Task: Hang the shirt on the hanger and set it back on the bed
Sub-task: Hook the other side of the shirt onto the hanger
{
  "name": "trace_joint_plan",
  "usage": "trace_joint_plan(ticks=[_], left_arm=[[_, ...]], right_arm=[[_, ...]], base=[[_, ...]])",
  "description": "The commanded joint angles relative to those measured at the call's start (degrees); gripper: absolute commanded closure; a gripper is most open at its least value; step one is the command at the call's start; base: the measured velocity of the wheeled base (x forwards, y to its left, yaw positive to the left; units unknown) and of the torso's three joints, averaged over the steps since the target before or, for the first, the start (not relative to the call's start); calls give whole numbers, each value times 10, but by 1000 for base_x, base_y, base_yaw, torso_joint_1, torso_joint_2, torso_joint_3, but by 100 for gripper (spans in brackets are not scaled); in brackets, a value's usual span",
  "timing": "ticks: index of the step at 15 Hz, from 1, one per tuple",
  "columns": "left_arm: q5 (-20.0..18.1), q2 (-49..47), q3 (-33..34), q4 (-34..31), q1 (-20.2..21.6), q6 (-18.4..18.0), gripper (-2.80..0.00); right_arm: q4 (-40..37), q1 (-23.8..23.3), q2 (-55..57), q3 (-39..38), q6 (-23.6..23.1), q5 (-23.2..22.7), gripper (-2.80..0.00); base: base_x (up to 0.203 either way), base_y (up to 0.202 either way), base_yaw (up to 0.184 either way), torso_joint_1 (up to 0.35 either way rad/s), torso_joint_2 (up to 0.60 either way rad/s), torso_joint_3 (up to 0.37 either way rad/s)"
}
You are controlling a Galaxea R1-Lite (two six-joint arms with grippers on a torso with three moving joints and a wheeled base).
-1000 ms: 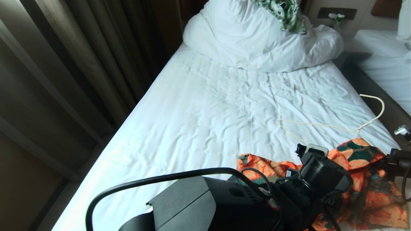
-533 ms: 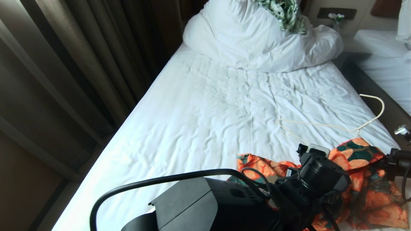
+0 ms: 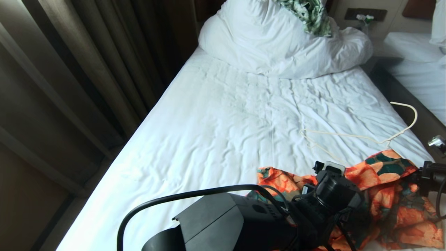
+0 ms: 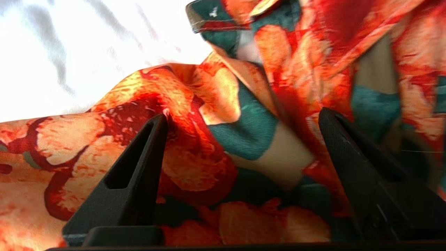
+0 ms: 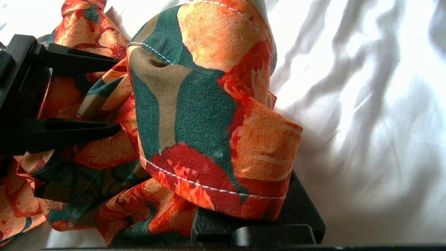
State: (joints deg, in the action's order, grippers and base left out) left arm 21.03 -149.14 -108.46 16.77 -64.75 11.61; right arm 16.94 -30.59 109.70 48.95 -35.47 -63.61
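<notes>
The shirt (image 3: 390,190), orange flowers on teal, lies crumpled on the near right corner of the bed (image 3: 226,132). Just beyond it the cream hanger (image 3: 348,136) lies flat on the sheet, bare, its hook toward the right edge. My left gripper (image 4: 244,120) is open, its black fingers (image 4: 150,146) spread wide over a rumpled fold of the shirt (image 4: 244,129). The right wrist view shows the same gripper (image 5: 116,96) beside a raised fold. My right gripper (image 5: 258,216) is shut on the shirt's stitched hem (image 5: 209,125), which stands up and covers its jaws.
A bunched white duvet (image 3: 278,42) with a green-and-white cloth (image 3: 310,14) on it fills the head of the bed. Dark curtains (image 3: 87,69) run along the left side. A second white bed (image 3: 418,62) stands across a narrow gap on the right.
My left gripper has gone from shut to wide open, letting go of the shirt, and its wrist has shifted a little to the left. The right arm has kept still.
</notes>
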Motion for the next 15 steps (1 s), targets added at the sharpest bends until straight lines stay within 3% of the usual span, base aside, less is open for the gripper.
trace_joint_plan(ticks=[1, 8, 9, 15], left_arm=[[2, -6, 0, 4, 7, 1, -280], [2, -11, 2, 20, 13, -11, -280], [2, -11, 1, 20, 13, -11, 0], [2, -10, 1, 35, 23, -12, 0]], right_arm=[[1, 0, 0, 0, -2, -3, 0], [1, 1, 0, 0, -2, -3, 0], [1, 1, 0, 0, -2, -4, 0], [1, 2, 1, 0, -2, -4, 0]], base=[[0, 0, 0, 0, 0, 0], [0, 0, 0, 0, 0, 0], [0, 0, 0, 0, 0, 0], [0, 0, 0, 0, 0, 0]])
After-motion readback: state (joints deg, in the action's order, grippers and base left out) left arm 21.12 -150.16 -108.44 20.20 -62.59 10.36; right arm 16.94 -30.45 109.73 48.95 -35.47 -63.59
